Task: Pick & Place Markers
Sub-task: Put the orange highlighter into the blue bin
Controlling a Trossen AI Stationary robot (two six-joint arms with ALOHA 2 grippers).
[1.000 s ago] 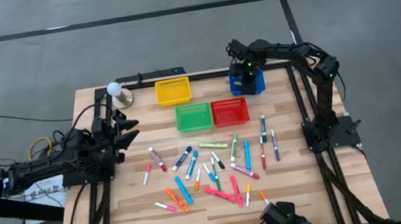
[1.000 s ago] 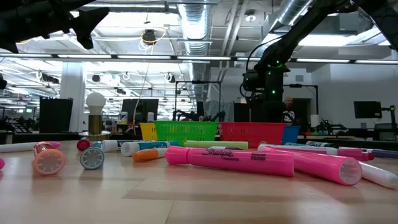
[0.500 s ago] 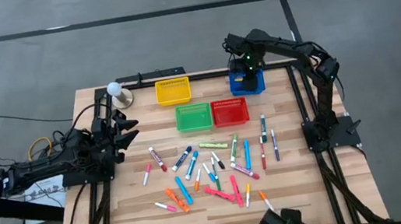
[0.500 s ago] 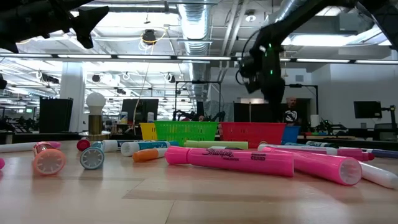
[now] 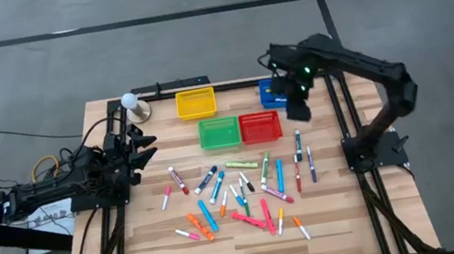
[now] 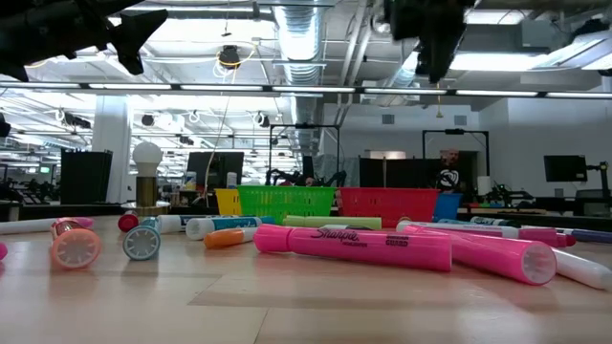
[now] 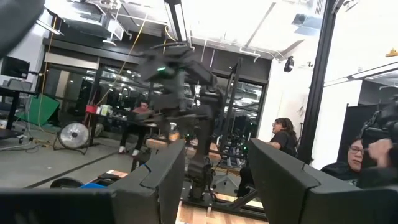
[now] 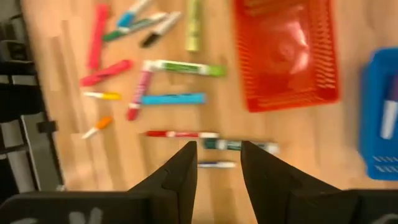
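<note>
Dark and idle, the left gripper hangs over the table's left edge, its fingers apart with nothing between them. Beside it the markers lie scattered over the wooden table, in front of the yellow basket, green basket and red basket. Further right, the right gripper hovers just beside the blue basket, fingers parted a little, empty.

An open-plan robotics lab: exposed ceiling ducts, strip lights, monitors, seated people behind.
</note>
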